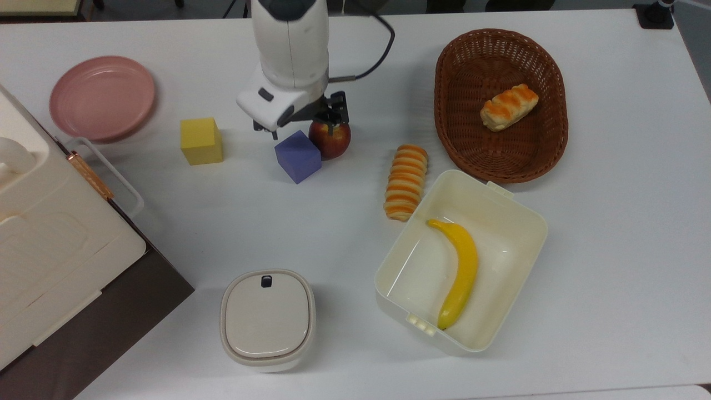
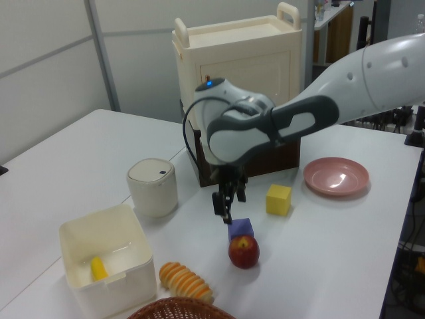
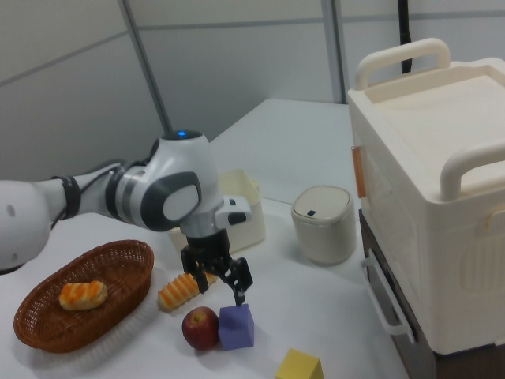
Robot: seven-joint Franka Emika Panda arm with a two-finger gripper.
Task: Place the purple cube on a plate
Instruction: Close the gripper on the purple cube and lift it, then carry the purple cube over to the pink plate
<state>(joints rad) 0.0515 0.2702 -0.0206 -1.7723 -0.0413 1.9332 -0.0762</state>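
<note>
My arm enters the top view from 12 o'clock, wrist bent downward. The gripper (image 3: 217,282) points toward 6 o'clock in the right view, its two black fingers (image 3: 239,289) spread apart, holding nothing.
</note>
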